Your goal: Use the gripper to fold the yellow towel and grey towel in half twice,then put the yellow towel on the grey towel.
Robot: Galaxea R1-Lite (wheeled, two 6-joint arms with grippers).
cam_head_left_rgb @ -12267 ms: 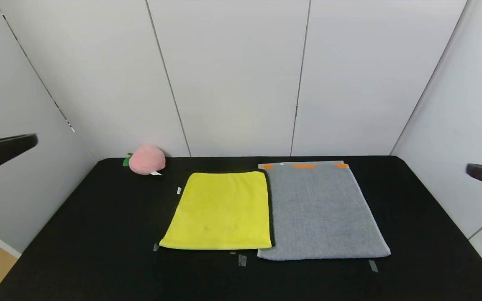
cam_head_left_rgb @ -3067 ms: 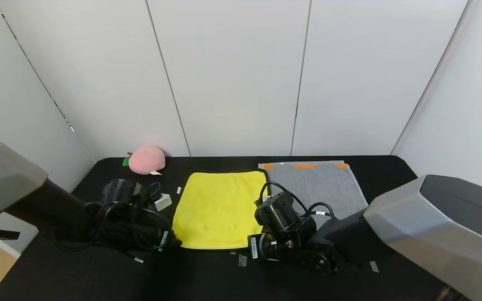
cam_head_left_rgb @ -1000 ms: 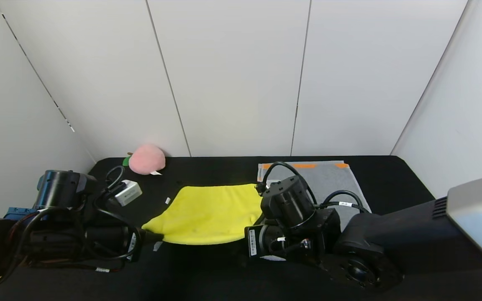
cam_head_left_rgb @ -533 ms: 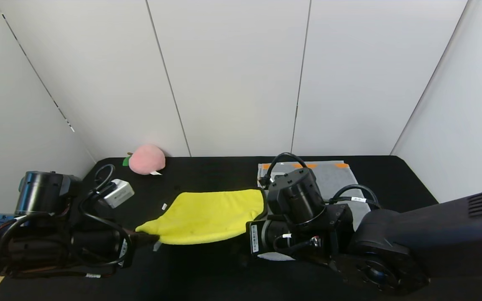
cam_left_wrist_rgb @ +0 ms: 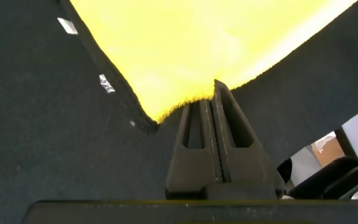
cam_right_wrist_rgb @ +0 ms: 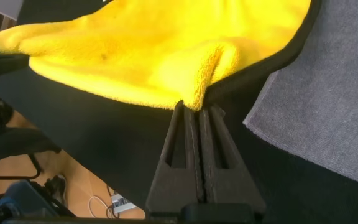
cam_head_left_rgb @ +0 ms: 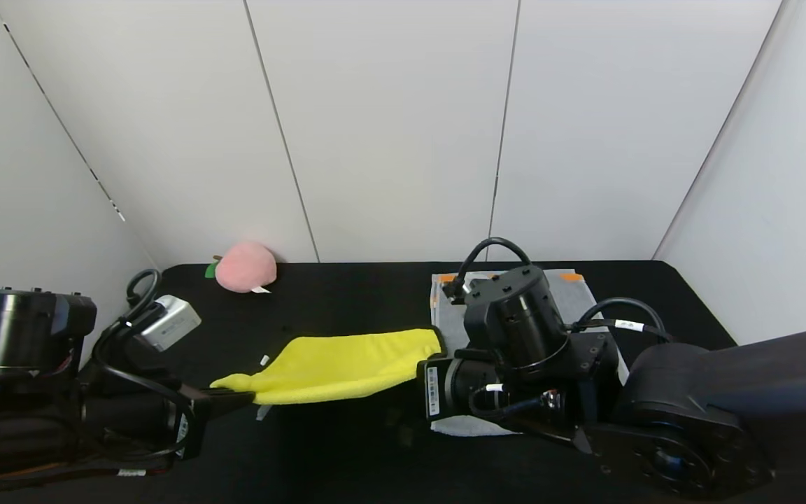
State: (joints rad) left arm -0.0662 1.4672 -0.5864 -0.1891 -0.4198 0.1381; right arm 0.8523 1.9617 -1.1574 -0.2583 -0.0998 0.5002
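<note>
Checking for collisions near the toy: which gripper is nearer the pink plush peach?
Left. The left gripper is nearer the pink plush peach; the right gripper is farther right.

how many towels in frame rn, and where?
2. The yellow towel hangs lifted between the left gripper and right gripper, both pinching its near corners. The grey towel lies flat behind the right arm.

Open black table beyond lifted yellow towel; grey towel close right, pink toy far left corner.
</note>
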